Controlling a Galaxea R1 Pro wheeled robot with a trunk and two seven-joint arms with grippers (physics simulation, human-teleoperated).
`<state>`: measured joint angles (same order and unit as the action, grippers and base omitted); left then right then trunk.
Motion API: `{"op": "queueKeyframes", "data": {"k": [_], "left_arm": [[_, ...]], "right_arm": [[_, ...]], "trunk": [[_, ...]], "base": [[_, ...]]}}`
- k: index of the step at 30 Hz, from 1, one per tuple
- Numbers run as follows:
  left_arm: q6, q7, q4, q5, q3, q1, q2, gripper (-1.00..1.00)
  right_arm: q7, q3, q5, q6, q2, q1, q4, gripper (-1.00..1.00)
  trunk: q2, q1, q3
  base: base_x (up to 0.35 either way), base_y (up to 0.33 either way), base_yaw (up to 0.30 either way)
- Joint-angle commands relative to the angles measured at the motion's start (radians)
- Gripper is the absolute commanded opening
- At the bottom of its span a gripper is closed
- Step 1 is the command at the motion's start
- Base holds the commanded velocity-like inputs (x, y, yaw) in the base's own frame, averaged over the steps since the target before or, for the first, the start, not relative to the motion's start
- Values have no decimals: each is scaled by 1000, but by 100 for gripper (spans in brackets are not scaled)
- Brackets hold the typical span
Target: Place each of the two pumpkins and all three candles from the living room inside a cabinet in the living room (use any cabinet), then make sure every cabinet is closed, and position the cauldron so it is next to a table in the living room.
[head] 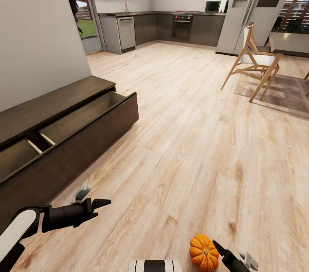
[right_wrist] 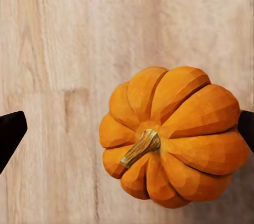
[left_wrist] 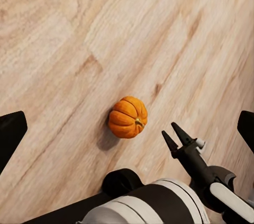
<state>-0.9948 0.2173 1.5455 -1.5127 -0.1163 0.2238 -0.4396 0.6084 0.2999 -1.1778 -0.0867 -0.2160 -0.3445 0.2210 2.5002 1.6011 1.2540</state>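
Pumpkin [head: 204, 253] on floor [head: 193, 134], cabinet [head: 64, 134] drawers open.
My right gripper [right_wrist: 127, 134] fingers spread near it, contact unclear; left gripper [head: 92, 197] looks spread, empty.

- No readable text, labels, brands, nos. or signs in any view.
- Kitchen appliances at top of head view, e.g. microwave [head: 216, 6] & oven [head: 183, 26]: too small/blurred to make out any markings.
- Pumpkin [right_wrist: 174, 136], floor, cabinet [head: 64, 132]: plain surfaces, no print.
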Motion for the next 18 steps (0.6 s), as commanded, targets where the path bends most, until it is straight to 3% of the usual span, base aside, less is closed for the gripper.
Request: {"op": "queueKeyframes", "data": {"k": [1, 7, 18], "left_arm": [[-1, 10, 1, -11, -2, 1, -1, 100], [-1, 10, 1, -11, -4, 1, 0, 100], [-1, 11, 1, -11, -5, 0, 2, 100]], "right_arm": [[-6, 8, -6, -6, 0, -1, -1, 100], [-19, 8, -6, -7, 0, -1, -1, 100], [-22, 8, -6, -7, 0, -1, -2, 100]], "trunk": [[0, 0, 1], [0, 0, 1], [3, 5, 43]], "base": [[0, 0, 0], [0, 0, 0], [0, 0, 0]]}}
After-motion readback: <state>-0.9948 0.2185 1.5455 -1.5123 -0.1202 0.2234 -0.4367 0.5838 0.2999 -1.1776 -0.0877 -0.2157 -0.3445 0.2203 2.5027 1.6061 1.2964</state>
